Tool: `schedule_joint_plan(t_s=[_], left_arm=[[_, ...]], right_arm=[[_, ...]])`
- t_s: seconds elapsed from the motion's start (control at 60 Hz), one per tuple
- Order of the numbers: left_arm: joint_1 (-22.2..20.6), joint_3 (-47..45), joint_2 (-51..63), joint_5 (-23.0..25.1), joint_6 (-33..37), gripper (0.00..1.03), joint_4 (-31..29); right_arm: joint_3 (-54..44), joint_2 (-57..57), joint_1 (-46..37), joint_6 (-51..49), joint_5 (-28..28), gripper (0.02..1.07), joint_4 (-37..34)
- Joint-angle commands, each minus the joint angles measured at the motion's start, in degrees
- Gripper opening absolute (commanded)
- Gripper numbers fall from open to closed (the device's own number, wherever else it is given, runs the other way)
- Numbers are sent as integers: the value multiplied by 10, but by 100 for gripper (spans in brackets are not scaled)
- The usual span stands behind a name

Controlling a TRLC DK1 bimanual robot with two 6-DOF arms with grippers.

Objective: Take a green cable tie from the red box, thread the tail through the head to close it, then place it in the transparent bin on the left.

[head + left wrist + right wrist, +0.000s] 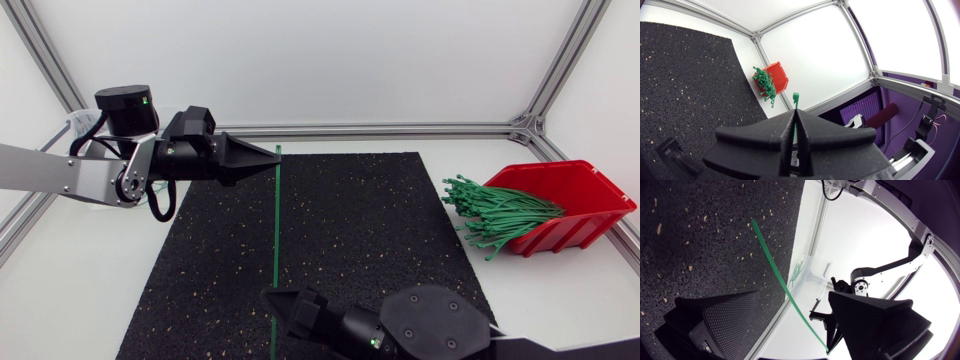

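My left gripper (272,158) (795,113) is shut on a green cable tie (277,240) near one end, above the back of the black mat. A short end of the tie (796,99) pokes out past the fingertips. The strap runs straight toward the table's front edge. There it passes between the fingers of my right gripper (272,297) (795,298), which stand wide open around the tie (775,267) without pinching it. The red box (572,203) (778,76) at the right spills a bundle of green ties (497,214) (764,84). The transparent bin (78,124) (812,275) stands at the back left, mostly hidden behind my left arm.
A black speckled mat (370,230) covers the middle of the white table. Aluminium frame rails (400,130) run along the table's back edge and corners. One green tie (797,270) lies inside the transparent bin.
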Motion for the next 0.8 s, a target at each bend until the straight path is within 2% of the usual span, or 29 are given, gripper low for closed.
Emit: schedule_joint_plan(t_s=[0.0, 0.083, 0.233, 0.333, 0.467, 0.55, 0.667, 0.75, 0.783], left_arm=[[-6, 11, 10, 10, -21, 4, 7], [-6, 12, 10, 10, -22, 4, 7], [-5, 17, 9, 10, -26, 4, 5], [-5, 21, 9, 10, -30, 4, 5], [-6, 24, 11, 10, -30, 4, 4], [-6, 21, 12, 10, -30, 4, 5], [-4, 21, 12, 10, -30, 4, 5], [-3, 21, 12, 10, -30, 4, 5], [-3, 21, 12, 10, -30, 4, 5]], right_arm=[[-10, 13, -15, -46, -27, 102, 30], [-20, 26, -24, -72, -72, 94, 66], [-25, 37, -19, -73, -107, 94, 71], [-22, 46, -26, -97, -133, 100, 71], [-18, 60, -26, -99, -135, 97, 71], [-11, 73, -29, -95, -136, 84, 73], [-8, 77, -30, -96, -150, 80, 73], [-10, 81, -34, -106, -169, 66, 73], [-10, 83, -35, -111, -174, 56, 73]])
